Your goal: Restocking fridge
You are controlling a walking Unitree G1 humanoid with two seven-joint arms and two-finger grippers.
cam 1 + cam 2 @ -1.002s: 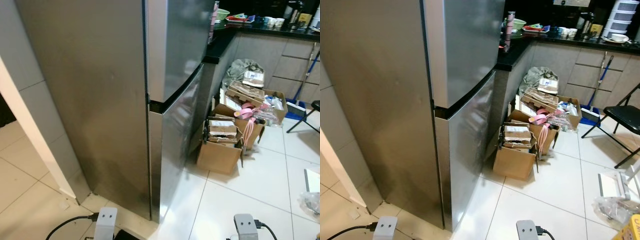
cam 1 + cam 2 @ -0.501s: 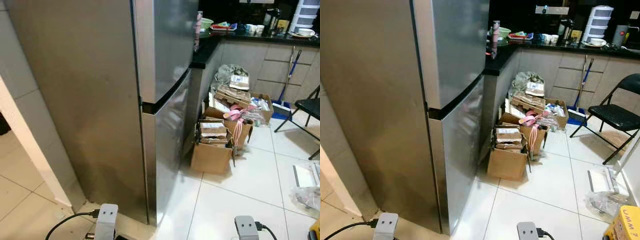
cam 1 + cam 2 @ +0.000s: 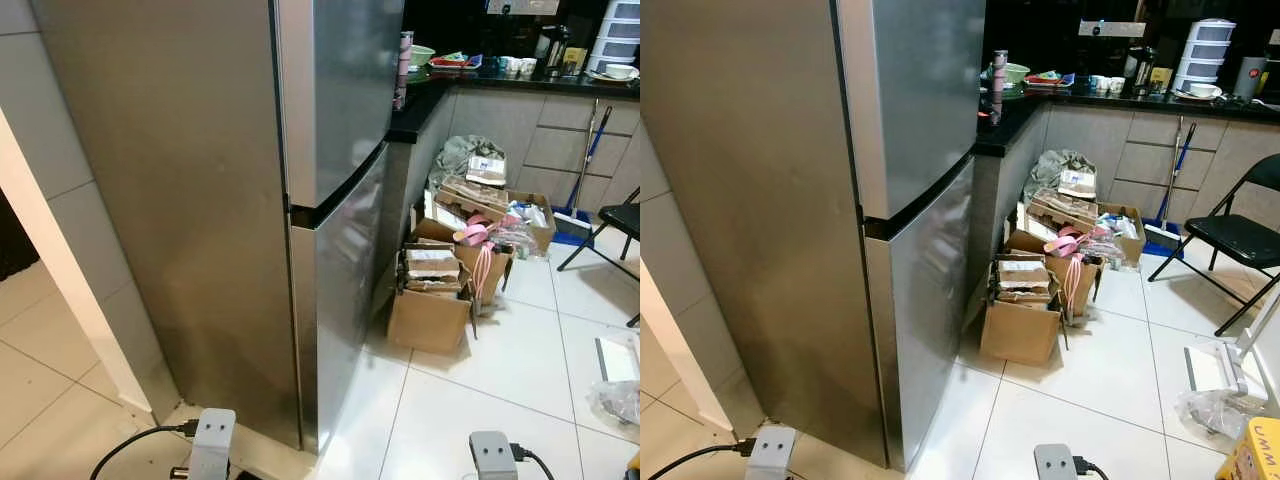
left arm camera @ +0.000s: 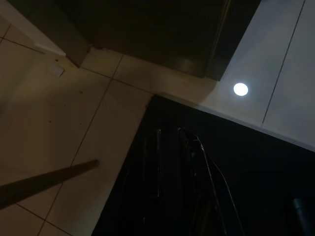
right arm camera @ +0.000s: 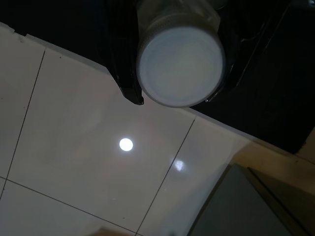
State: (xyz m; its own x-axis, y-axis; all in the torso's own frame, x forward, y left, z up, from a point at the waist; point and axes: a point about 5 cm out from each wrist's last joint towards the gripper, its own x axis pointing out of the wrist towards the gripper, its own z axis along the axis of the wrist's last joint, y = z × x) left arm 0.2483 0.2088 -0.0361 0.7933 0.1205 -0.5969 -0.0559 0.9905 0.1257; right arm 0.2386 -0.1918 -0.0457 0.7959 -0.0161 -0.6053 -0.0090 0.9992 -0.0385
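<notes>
Left wrist view: dim, the left gripper (image 4: 170,172) hangs over floor tiles, and I can't tell how its fingers are set. Ahead, the steel fridge (image 3: 250,200) stands with both doors closed, cardboard boxes (image 3: 435,295) just beside it. Right gripper (image 5: 174,96) is clamped around a white-capped jar (image 5: 180,64) above the floor.

The right gripper (image 5: 174,101) is seen in the right wrist view pointed down, its two black fingers (image 5: 125,73) closed on either side of a white-capped container (image 5: 180,64). The left gripper (image 4: 170,162) is seen in the dark left wrist view hanging low and pointed downward; its fingers are too dim to be judged. Two silver wrists (image 3: 212,440) are seen at the lower edge of the head views
</notes>
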